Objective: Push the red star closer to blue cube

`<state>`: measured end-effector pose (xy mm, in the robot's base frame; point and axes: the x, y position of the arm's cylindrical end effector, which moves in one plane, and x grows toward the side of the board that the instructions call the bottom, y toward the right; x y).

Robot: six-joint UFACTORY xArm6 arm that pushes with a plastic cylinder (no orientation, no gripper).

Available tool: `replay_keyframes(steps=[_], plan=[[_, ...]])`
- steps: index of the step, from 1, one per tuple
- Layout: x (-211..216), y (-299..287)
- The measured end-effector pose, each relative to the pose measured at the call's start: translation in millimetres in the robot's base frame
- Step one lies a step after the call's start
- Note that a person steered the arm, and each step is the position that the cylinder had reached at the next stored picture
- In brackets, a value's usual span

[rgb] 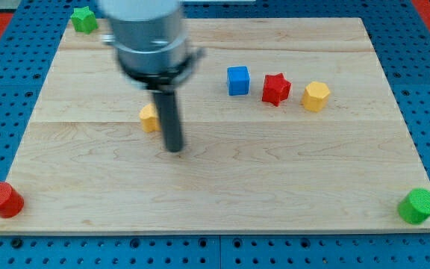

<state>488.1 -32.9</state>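
No writing shows on the pale wooden board. The arm has no jaws; its dark rod's tip stands well left of the blue plastic cube, with the red star just right of it.

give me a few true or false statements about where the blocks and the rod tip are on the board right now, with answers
1. The red star lies between the blue cube and a yellow block. True.
2. My tip is touching the red star. False: it is well to the view's left of it, just beside another yellow block that the rod partly hides.
3. The red star is pressed against the blue cube. False: a narrow strip of board shows between them.
4. A red cylinder sits at the board's bottom left corner. True.
5. Both green blocks are at the view's top. False: one green block is top left, the other green block is bottom right.
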Motion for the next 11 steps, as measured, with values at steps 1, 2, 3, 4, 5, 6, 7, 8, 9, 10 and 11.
replay_keyframes(steps=[1,2,3,4,5,6,7,8,9,10,11], plan=[[-14.2,63.2],[-54.8,77.8],[-70.0,111.5],[-72.5,149.6],[-78.1,160.6],[-50.0,168.2],[-36.3,168.4],[-77.8,147.6],[-104.2,112.4],[-97.5,102.3],[-107.0,76.2]])
